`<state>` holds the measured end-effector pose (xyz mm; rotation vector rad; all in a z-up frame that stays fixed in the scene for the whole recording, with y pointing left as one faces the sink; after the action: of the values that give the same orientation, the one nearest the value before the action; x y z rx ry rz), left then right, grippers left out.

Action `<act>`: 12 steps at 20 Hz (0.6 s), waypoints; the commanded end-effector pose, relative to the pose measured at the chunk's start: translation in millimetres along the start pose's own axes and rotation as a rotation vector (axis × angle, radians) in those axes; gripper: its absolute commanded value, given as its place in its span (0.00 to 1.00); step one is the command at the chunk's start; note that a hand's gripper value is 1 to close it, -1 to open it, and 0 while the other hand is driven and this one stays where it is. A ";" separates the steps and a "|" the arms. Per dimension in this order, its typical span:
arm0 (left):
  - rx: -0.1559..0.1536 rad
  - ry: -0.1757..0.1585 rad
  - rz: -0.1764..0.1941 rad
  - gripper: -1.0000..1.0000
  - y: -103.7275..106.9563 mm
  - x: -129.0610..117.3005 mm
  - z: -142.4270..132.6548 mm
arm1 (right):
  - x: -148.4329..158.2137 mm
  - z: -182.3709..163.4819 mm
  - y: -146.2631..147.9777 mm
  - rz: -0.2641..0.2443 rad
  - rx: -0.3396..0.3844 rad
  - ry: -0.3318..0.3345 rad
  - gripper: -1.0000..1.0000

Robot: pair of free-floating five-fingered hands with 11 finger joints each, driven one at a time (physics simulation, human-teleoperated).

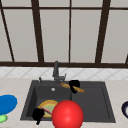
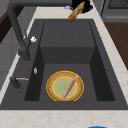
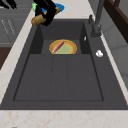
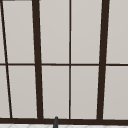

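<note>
On the counter at the far left lie a flat blue oval dish [image 1: 7, 103] and a small green piece [image 1: 2, 118] just below it, both well apart from the hands. The left hand [image 1: 38, 115] hangs at the front left rim of the dark grey sink basin [image 1: 95, 105], fingers drooping loosely and holding nothing; it sits just beside the yellow-rimmed round plate with a green centre [image 2: 65, 86], across which a thin pink stick [image 2: 70, 86] lies at a slant. A nudge from that hand could tip the stick off the plate. A large glossy red ball [image 1: 67, 114] stands in the foreground near the plate, hiding part of it, so contact there is hard to judge. Behind, the dark metal tap [image 1: 56, 71] rises from the back rim. Further right, the right hand [image 1: 74, 85] is curled tight round a long golden-brown bread-like stick [image 1: 72, 88], held in the air above the basin. The grasp looks near the middle, yet the stick tilts; if the fingers slacken it would likely drop into the basin, or swing against the tap. A dark round bowl [image 1: 125, 109] sits at the right edge
</note>
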<state>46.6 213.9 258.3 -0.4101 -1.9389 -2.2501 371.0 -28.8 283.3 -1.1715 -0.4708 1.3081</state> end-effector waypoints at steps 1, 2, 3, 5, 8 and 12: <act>0.000 0.000 0.000 0.50 0.0 0.0 0.0 | -14.0 6.9 1.0 0.003 0.003 -0.056 1.00; 0.000 0.000 0.000 0.50 0.0 0.0 0.0 | -13.9 5.8 4.9 0.018 0.005 -0.070 1.00; 0.000 0.000 0.000 0.50 0.0 0.0 0.0 | -16.7 8.3 5.4 0.030 -0.002 -0.075 1.00; 0.000 0.000 0.000 0.50 0.0 0.0 0.0 | -27.1 7.4 7.6 0.030 -0.005 -0.063 1.00; 0.000 0.000 0.000 0.50 0.0 0.0 0.0 | -34.8 2.6 8.9 0.026 -0.007 -0.060 1.00; 0.000 0.000 0.000 0.50 0.0 0.0 0.0 | -53.9 0.5 5.5 0.001 -0.006 -0.053 1.00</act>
<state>46.6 213.9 258.3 -0.4101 -1.9389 -2.2501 352.8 -65.4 289.1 -1.1567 -0.4811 1.3139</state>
